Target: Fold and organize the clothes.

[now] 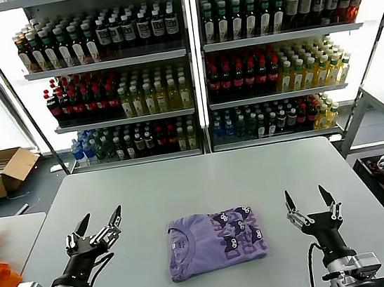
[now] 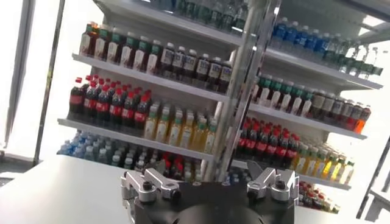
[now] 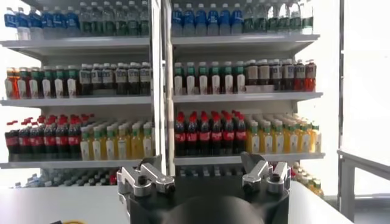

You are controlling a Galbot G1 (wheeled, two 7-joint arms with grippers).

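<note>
The lavender T-shirt is seen lying folded into a compact rectangle on the grey table, near the front edge and midway between the two arms. It appears to have been centred there so that either arm could reach it. Its collar is turned toward the robot's left, and a dark purple and white print is shown on the upper face; the edges are slightly uneven. The left gripper is held above the table, well apart from the shirt, fingers spread and empty. The right gripper is likewise raised, spread and empty. The folding is judged nearly complete.
</note>
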